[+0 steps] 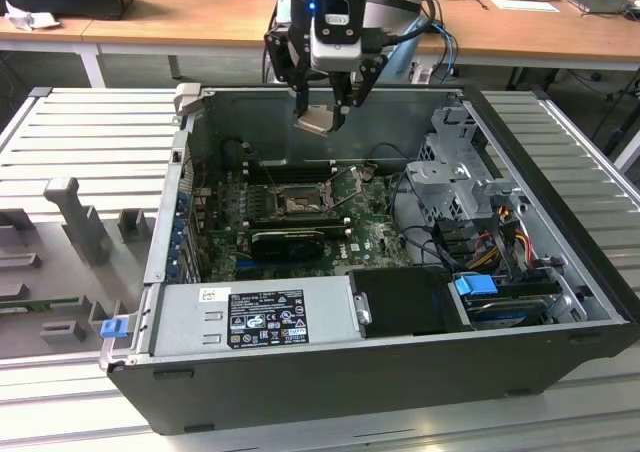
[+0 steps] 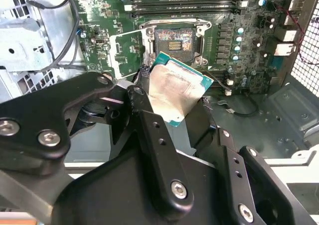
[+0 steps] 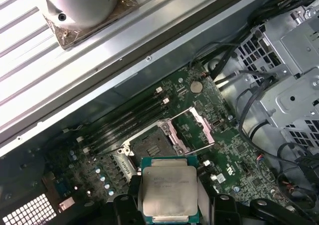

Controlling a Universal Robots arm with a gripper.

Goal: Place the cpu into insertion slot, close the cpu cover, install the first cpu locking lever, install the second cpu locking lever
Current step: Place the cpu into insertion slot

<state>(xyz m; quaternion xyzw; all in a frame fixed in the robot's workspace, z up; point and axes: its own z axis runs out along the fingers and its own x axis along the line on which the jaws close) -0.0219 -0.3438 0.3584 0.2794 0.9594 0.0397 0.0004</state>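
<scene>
Black jointed links of the hand (image 2: 174, 101) sit closest in the second wrist view. Its two fingers are clamped on opposite edges of the cpu (image 2: 175, 88), whose pale metal face is turned up and whose green rim shows at the corners. In the exterior view the hand (image 1: 320, 118) hangs over the open computer case (image 1: 350, 382), holding the cpu (image 1: 316, 120) tilted and well apart from the board. Below the hand lies the insertion slot (image 2: 174, 42), bare, its contact field exposed. The cpu cover (image 2: 112, 53) is swung open and lies just beside the slot. In the first wrist view the cpu (image 3: 168, 187) appears just short of the slot (image 3: 149, 144).
</scene>
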